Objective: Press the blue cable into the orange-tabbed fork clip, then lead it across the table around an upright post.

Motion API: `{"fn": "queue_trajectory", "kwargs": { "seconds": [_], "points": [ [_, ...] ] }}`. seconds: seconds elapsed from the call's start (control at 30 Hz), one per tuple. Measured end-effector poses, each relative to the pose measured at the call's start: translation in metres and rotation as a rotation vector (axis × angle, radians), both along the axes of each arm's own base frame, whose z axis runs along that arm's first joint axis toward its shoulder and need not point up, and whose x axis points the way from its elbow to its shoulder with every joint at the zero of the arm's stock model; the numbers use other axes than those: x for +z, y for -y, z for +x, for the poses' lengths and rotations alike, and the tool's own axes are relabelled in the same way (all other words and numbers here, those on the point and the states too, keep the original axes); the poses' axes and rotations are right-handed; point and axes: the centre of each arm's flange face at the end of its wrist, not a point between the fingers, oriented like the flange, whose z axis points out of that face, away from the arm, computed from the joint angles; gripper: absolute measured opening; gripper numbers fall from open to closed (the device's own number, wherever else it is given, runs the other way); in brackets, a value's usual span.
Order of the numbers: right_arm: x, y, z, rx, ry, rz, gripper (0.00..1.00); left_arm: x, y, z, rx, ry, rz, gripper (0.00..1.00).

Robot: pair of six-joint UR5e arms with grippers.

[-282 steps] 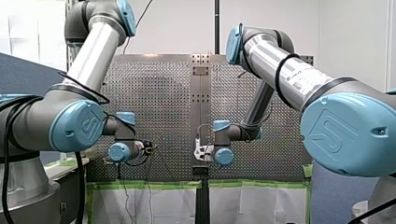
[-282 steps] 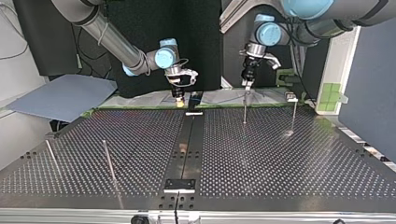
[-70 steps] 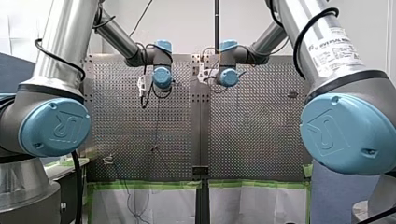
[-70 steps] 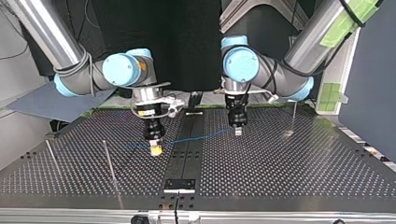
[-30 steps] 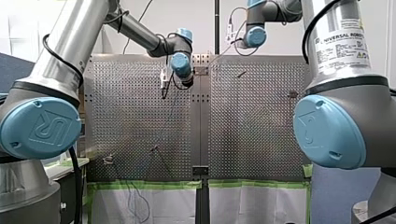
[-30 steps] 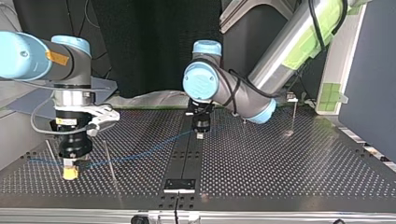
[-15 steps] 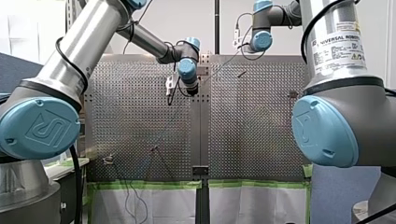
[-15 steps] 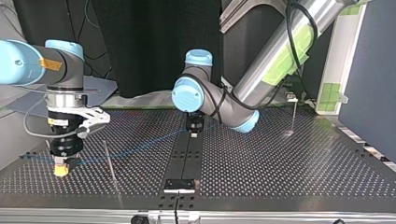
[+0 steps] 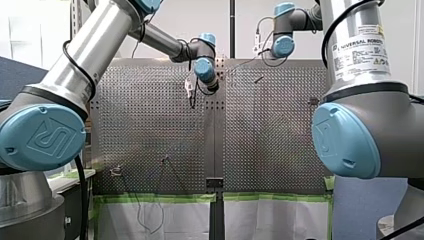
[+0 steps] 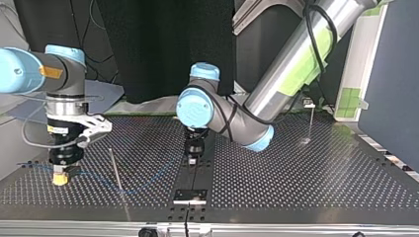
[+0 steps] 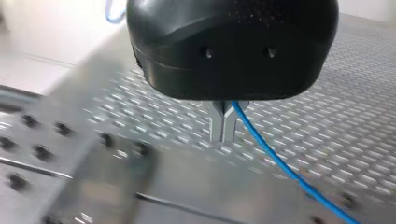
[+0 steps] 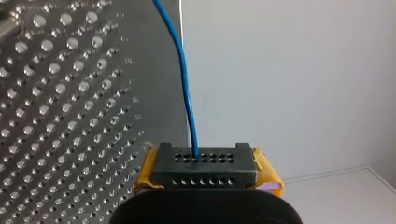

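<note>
1. My right gripper (image 10: 60, 178) hung tip-down, low over the perforated table (image 10: 296, 177). It was close to the table's edge at the top view's left, toward the corner nearest that camera.
2. Its yellow pads (image 12: 267, 171) were clamped on the blue cable (image 12: 186, 93). In the right wrist view the cable left the black fingertip block and ran straight ahead of the gripper, alongside the table's edge.
3. My left gripper (image 10: 191, 160) also pointed down, low over the dark centre strip (image 10: 203, 173) that runs from the table's far edge to its near edge in the top view.
4. Its metal fingers (image 11: 216, 123) were pinched together and the cable came out from between them, so it was gripping the cable. From there the cable slanted away and down toward the plate.
5. Cable long axis, top view: roughly side to side, from the right gripper across to the left gripper. The span hung slack, bowing toward the table's near edge. A short length also showed past the right gripper, pointing at the table's left edge.
6. An upright post (image 10: 115, 170) stood between the two grippers. The slack span crossed it low down. I could not tell which side of the post it passed.
7. A second post (image 10: 311, 123) stood near the table's far right corner in the top view, well apart from the cable.
</note>
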Motion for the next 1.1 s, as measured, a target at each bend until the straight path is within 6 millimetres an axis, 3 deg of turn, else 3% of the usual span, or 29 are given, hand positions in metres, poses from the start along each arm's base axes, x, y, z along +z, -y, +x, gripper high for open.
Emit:
{"fn": "queue_trajectory", "kwargs": {
  "seconds": [0.3,0.67,1.1],
  "points": [
    [-0.004,0.011,-0.016,-0.03,0.003,0.008,0.0,0.037,0.01,0.009,-0.02,0.081,-0.08,0.0],
    [-0.017,0.021,-0.037,-0.069,0.005,0.033,0.0,0.053,0.04,0.009,-0.07,0.12,-0.09,0.0],
    [-0.023,0.03,-0.054,-0.101,0.01,0.043,0.0,0.115,0.072,-0.003,-0.117,0.286,-0.199,0.0]
  ]
}}
